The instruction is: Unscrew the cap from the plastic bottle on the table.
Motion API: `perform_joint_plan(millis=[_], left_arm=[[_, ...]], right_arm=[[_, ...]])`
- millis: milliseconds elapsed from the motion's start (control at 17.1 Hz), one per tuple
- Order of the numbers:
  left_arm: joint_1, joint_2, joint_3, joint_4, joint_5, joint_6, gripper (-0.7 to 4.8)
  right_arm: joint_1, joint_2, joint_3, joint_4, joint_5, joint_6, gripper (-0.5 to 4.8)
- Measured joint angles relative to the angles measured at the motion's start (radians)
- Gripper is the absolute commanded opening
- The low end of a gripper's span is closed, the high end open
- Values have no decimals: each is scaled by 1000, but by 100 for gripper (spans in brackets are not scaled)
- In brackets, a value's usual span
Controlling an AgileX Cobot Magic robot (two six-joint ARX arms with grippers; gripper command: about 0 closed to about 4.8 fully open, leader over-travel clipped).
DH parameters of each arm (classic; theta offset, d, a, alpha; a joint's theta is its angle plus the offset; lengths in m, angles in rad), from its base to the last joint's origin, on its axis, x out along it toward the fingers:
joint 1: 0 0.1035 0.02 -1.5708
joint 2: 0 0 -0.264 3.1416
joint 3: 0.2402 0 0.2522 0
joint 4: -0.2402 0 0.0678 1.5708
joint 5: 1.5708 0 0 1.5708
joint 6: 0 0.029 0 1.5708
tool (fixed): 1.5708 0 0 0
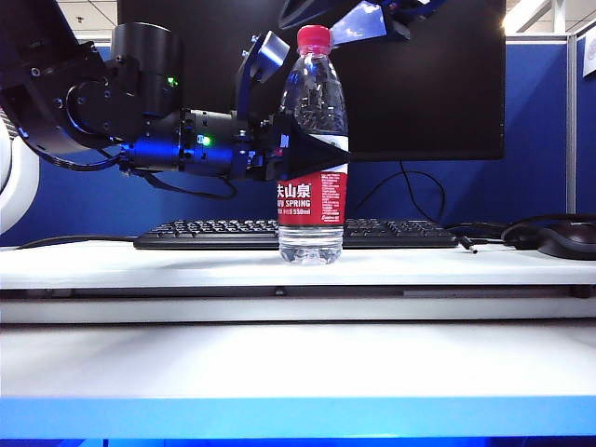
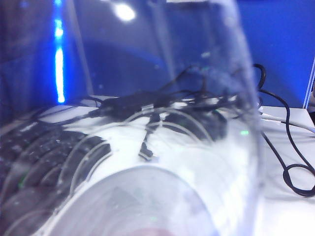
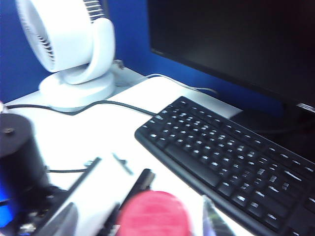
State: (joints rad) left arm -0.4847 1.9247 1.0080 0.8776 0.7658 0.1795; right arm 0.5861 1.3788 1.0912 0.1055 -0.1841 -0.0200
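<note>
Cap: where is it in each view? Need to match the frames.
Exterior: cap at top centre, on the upright bottle.
Left wrist: not in it; only the clear bottle wall, filling the frame.
Right wrist: blurred red cap at bottom centre.
Shared landmark: black keyboard.

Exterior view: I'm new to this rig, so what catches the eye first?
The clear ribbed plastic bottle with its red-and-white label stands upright mid-table, before a black keyboard. The left pincer clamps its middle from the left. Its small red screw cap sits on, the right pincer just above.
</note>
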Motion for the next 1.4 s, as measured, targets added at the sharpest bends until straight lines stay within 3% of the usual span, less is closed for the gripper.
perform_joint_plan(millis=[175, 233, 583, 991, 1166, 1400], left_arm=[[0, 0, 0, 0, 0, 0, 241], [0, 0, 0, 0, 0, 0, 241], [0, 0, 0, 0, 0, 0, 241], [0, 0, 0, 0, 0, 0, 241], [0, 0, 0, 0, 0, 0, 241], [0, 0, 0, 0, 0, 0, 241]], right_arm=[[-1, 7, 0, -11, 10, 0, 292], [0, 10, 0, -15, 10, 0, 260], [-1, 23, 0, 9, 8, 9, 259], [-1, 23, 0, 31, 9, 13, 137], [-1, 23, -1, 31, 8, 12, 105], [-2, 23, 0, 31, 0, 11, 102]])
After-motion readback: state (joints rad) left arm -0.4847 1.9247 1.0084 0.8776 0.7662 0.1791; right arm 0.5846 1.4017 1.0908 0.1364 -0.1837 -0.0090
